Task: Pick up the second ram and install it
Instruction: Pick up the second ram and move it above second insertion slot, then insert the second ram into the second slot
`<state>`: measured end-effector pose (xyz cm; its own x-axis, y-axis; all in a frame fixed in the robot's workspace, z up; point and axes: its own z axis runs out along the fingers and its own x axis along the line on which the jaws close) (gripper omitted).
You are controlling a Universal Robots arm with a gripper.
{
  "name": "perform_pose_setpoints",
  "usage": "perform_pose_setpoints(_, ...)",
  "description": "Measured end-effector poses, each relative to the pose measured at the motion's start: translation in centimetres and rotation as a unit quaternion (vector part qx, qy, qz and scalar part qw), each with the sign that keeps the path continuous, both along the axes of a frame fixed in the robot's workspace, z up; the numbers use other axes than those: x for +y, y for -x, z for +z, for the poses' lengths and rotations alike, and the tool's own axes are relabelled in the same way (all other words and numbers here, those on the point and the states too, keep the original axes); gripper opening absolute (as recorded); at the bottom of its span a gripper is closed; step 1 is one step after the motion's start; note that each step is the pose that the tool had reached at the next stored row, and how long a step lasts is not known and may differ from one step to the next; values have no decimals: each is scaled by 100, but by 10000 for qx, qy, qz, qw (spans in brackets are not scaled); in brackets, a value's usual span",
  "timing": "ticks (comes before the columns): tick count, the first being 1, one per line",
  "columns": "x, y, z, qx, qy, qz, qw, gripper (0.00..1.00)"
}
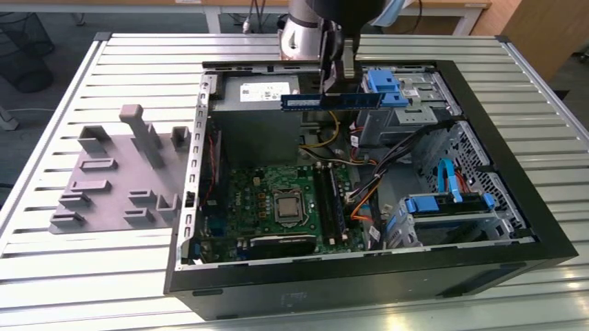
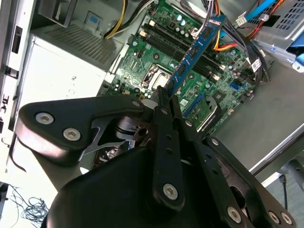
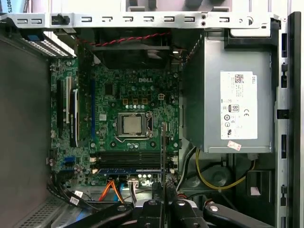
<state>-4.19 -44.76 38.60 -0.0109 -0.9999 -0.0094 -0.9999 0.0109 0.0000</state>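
Second ram [image 1: 354, 100] in jaws above computer case [image 1: 368, 279]

Two ram strips [image 1: 357, 100], one gripper [image 1: 332, 88]; one motherboard [image 1: 241, 194], one power supply [image 1: 258, 131], one computer case [image 1: 368, 279]; one grey fixture [image 1: 115, 181]

Slatted table [image 1: 138, 55]: case [image 1: 368, 279] (open), fixture [image 1: 101, 186]
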Motion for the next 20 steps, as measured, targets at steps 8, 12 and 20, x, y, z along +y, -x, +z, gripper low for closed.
perform_pose_setpoints(8,1,-5,0,0,0,0,10000,14)
perform_pose_setpoints(12,1,-5,0,0,0,0,10000,14)
perform_pose_setpoints(20,1,-6,0,0,0,-99,10000,14)
